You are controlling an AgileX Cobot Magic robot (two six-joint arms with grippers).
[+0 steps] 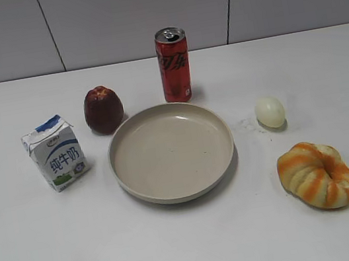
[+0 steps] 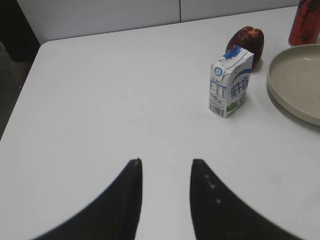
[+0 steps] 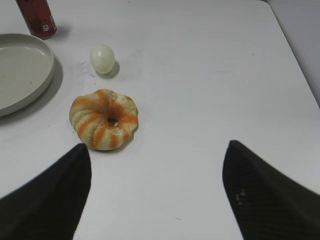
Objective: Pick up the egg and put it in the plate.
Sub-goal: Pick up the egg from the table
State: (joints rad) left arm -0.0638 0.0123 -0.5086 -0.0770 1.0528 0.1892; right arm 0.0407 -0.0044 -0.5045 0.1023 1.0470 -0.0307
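The pale cream egg (image 1: 270,112) lies on the white table to the right of the beige plate (image 1: 171,151). It also shows in the right wrist view (image 3: 102,59), beyond the bread ring. The plate's rim shows in the right wrist view (image 3: 30,85) and the left wrist view (image 2: 295,82). The plate holds nothing. My right gripper (image 3: 157,150) is open wide and empty, well short of the egg. My left gripper (image 2: 165,162) is open and empty over bare table, left of the milk carton. Neither gripper shows in the exterior view.
An orange-striped bread ring (image 1: 316,174) lies front right, between my right gripper and the egg (image 3: 104,120). A red soda can (image 1: 173,65) stands behind the plate. A dark red fruit (image 1: 102,109) and a milk carton (image 1: 55,152) stand left of it.
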